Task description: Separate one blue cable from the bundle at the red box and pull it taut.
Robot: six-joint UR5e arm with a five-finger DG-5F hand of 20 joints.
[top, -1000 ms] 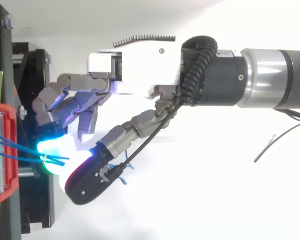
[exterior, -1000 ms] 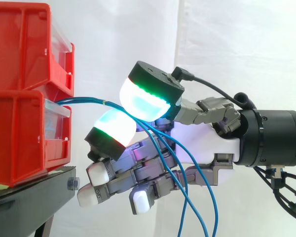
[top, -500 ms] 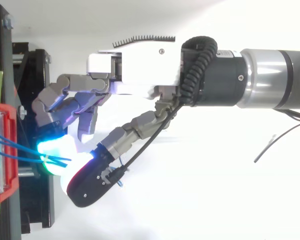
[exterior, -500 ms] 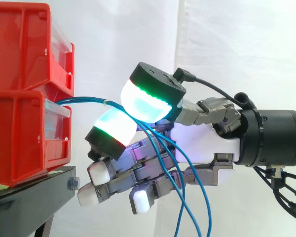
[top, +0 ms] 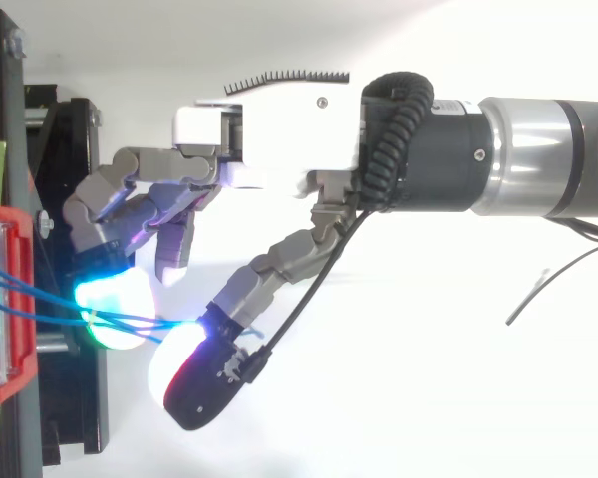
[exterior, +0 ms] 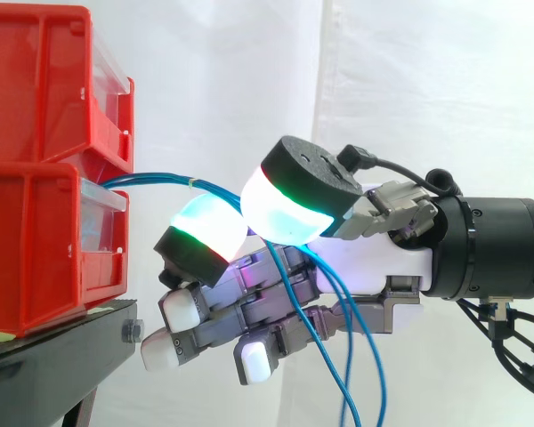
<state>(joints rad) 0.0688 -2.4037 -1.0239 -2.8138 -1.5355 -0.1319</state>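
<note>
The green-glowing finger pad (exterior: 206,227) and thumb pad (exterior: 289,209) are seen parted from above, nothing being pinched, while the blue cables (exterior: 160,181) are led from the front of the lower red bin (exterior: 36,240) across the finger pad, through that gap, and down past the hand (exterior: 365,258). One strand (they lie close together there) should be isolated on the finger pad before the thumb is closed, and the pull then taken straight away from the bin.

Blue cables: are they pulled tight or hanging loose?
Loose. The blue cables leave the red box, pass the hand, then droop in curves below it.
</note>
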